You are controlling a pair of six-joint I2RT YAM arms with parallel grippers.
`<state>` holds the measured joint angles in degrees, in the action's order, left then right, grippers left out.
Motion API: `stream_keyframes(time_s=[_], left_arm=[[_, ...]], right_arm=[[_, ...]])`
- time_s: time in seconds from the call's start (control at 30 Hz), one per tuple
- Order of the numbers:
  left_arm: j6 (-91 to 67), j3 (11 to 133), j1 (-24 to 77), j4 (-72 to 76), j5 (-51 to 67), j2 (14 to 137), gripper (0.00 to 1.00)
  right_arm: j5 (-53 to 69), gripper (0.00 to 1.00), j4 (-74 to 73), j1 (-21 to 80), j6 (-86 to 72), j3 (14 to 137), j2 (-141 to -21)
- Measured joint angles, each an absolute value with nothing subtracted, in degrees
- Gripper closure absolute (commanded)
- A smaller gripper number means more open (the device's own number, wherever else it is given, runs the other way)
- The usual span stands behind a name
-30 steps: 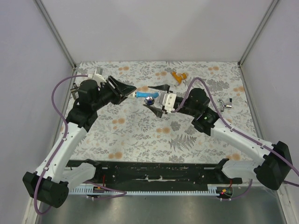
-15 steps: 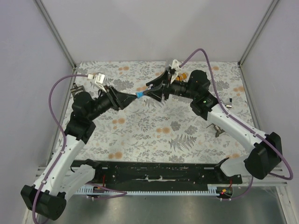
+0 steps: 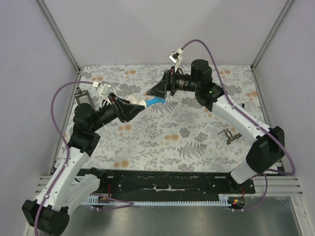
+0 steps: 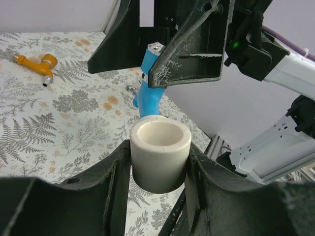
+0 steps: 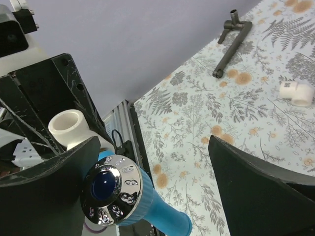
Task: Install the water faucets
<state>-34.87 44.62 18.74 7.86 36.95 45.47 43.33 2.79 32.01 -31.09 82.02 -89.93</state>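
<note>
Left gripper [image 4: 157,177]: closed on a white fitting [image 4: 160,142], one finger [image 4: 118,182] pressed to each side of the cylinder, whose open mouth faces the wrist camera. The blue faucet [image 5: 142,201] projects from the far side of this fitting, just beyond the left fingertips and raised off the table [image 5: 256,113].

Right gripper [image 5: 153,142]: jaws spread wide and holding nothing. The blue faucet sits between them, its chrome knob close beside one finger [image 5: 49,196] and well apart from the other.

The orange faucet [image 4: 37,61] lies on the table, far ahead of the left gripper and to its left. A dark metal bracket [image 5: 230,39] and a loose white fitting [image 5: 297,92] lie on the table well beyond the right fingertips.
</note>
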Motion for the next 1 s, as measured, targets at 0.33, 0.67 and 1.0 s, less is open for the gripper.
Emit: stream_keyframes(time_s=[0.33, 0.67, 1.0], left_arm=[[-44.7, 42.7, 19.0, 10.8, 32.0, 47.5, 0.98], [-59.4, 38.0, 19.1, 28.6, 33.7, 53.9, 0.98], [-66.3, 37.9, 19.1, 42.3, 36.7, 57.1, 0.98]], right_arm=[[32.1, 0.02, 1.6, 30.9, -22.8, 75.2, -83.3], [30.6, 0.09, 8.4, 28.2, -17.1, 65.7, -70.0], [36.3, 0.18, 9.7, 28.3, -24.1, 65.2, -70.6]])
